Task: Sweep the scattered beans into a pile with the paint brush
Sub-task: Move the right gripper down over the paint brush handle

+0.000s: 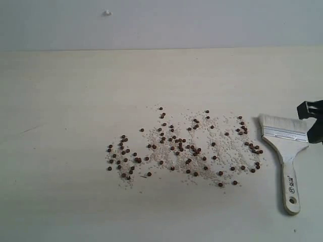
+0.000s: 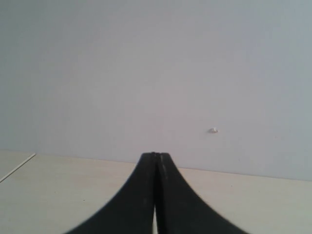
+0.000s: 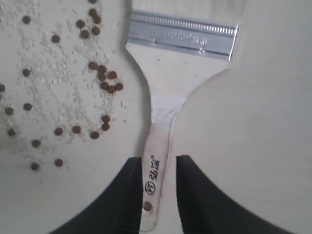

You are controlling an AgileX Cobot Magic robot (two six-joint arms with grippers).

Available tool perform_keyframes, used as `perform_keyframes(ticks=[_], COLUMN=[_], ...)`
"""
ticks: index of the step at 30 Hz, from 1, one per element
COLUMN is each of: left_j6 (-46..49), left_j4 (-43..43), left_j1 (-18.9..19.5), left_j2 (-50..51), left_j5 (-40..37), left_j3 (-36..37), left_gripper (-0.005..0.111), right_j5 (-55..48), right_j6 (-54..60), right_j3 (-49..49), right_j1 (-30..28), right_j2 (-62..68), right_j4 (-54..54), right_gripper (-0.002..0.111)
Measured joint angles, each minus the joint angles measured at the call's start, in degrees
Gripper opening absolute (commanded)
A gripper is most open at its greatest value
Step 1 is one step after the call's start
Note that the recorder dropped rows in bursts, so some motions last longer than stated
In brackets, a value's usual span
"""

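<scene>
The beans (image 1: 181,148) lie scattered across the middle of the pale table, small dark reddish-brown pellets mixed with fine whitish crumbs; some beans (image 3: 102,78) also show in the right wrist view. The paint brush (image 1: 285,146) lies flat to their right, bristles toward the far side, silver ferrule, cream handle pointing toward the near edge. My right gripper (image 3: 158,160) is open, its two fingers still in the air above the table, not around the brush (image 3: 180,53) handle. Only part of that gripper (image 1: 310,113) shows at the right edge. My left gripper (image 2: 156,155) is shut on nothing.
A pale wall (image 1: 161,22) rises behind the table's far edge, with a small white knob (image 1: 107,12) on it. Bare tabletop (image 1: 60,101) stretches left of the beans and along the near edge.
</scene>
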State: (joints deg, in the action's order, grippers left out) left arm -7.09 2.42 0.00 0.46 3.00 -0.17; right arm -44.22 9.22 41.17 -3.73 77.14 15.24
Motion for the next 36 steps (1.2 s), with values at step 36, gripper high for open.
perform_keyframes(ticks=[36], left_j6=[0.0], left_j4=[0.0], left_j1=[0.0], left_j2=[0.0], left_j5=[0.0], left_j3=[0.0], left_gripper=[0.0], right_j5=[5.9], right_j6=[6.4], right_j3=[-0.2], right_j1=[0.0], right_j2=[2.6], right_j4=[10.3], right_gripper=[0.039])
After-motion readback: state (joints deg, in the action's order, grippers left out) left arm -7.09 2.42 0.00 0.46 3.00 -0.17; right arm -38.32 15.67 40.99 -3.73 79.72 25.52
